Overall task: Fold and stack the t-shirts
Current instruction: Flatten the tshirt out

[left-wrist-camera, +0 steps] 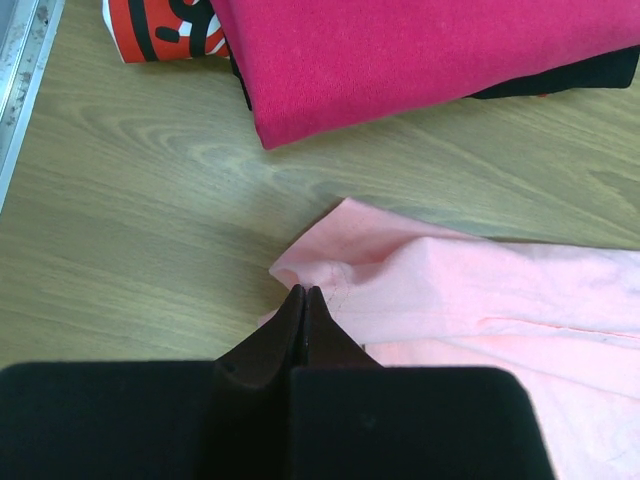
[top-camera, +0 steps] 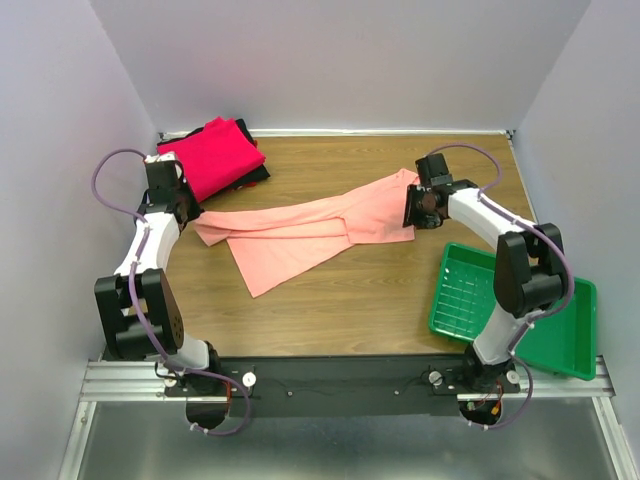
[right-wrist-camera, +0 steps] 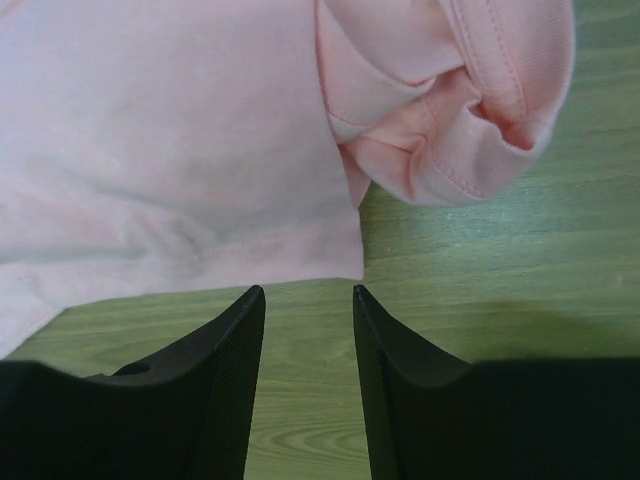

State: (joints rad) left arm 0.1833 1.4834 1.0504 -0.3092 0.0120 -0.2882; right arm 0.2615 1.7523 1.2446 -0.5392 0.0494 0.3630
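Two grippers, one pink shirt [top-camera: 300,235] between them. Left gripper [left-wrist-camera: 303,291]: clenched, tips at shirt's corner; pinch unconfirmed. Right gripper [right-wrist-camera: 307,290]: jaws apart, empty, hem [right-wrist-camera: 200,272] just ahead of tips. Risk: closing short grabs nothing, or catches bunched cloth [right-wrist-camera: 470,130], skewing fold.

Left pincer [left-wrist-camera: 304,298] closed tight; right pincer [right-wrist-camera: 308,292] jaws apart.

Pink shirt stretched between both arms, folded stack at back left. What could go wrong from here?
The right gripper is open, the edge of the pink shirt just past its fingertips; closing there may miss the cloth.
The sleeve beside it is bunched, so a fold may trap wrinkles.
The left gripper is shut near the folded stack; a sweep could knock it.
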